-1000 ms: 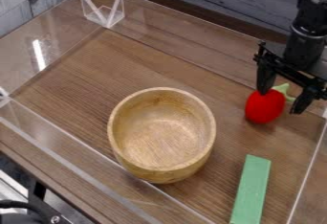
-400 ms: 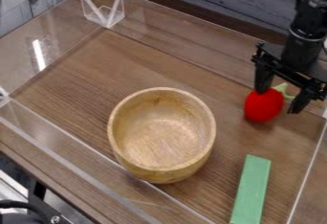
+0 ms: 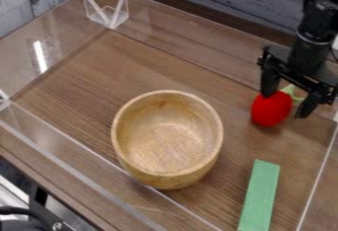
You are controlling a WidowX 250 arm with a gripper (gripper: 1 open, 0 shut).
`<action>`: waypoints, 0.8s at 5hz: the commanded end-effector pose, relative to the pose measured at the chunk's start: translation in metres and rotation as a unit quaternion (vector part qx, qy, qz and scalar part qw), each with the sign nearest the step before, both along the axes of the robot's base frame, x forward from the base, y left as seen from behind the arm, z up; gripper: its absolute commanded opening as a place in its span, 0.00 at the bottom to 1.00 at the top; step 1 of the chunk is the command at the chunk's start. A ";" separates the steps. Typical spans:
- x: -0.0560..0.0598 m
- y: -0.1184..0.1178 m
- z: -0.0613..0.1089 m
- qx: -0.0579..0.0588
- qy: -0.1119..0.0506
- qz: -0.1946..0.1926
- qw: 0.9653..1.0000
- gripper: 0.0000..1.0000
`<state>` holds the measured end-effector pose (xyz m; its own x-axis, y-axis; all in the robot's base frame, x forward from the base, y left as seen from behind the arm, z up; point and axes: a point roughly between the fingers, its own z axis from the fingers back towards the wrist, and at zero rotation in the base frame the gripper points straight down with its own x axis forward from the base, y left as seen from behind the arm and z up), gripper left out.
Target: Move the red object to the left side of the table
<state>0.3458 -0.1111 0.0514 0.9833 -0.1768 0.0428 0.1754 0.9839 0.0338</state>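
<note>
Camera view: the gripper (image 3: 295, 89) hangs straight down at about 3 o'clock on the table (image 3: 158, 62), close to the right acrylic wall. Its fingers (image 3: 270, 81) are spread wide and hold nothing. That spread looks like preparation for a pinch: the jaws need to clear the toy's round body on both sides before closing.

The strawberry (image 3: 272, 110) sits on the tabletop just under the gripper, toward 7 o'clock from the midpoint between the fingertips. The nearer finger comes down over the upper part of its red body, and the other finger stands off to its 3 o'clock side. Whether the nearer finger touches the top I cannot tell; the overlap hides it. The toy appears to be only partly between the fingers, so closing here might clip it rather than seat it.

The bowl (image 3: 166, 136) occupies the centre, and a green strip (image 3: 260, 198) lies at 5 o'clock. The table's left part, the destination, lies beyond the bowl, so a carry should pass over or around it.
</note>
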 end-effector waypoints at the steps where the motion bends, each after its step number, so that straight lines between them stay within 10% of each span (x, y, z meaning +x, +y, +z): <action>1: 0.006 -0.001 0.037 -0.013 -0.051 0.004 0.999 1.00; 4: 0.007 -0.001 0.029 -0.017 -0.049 0.006 0.999 1.00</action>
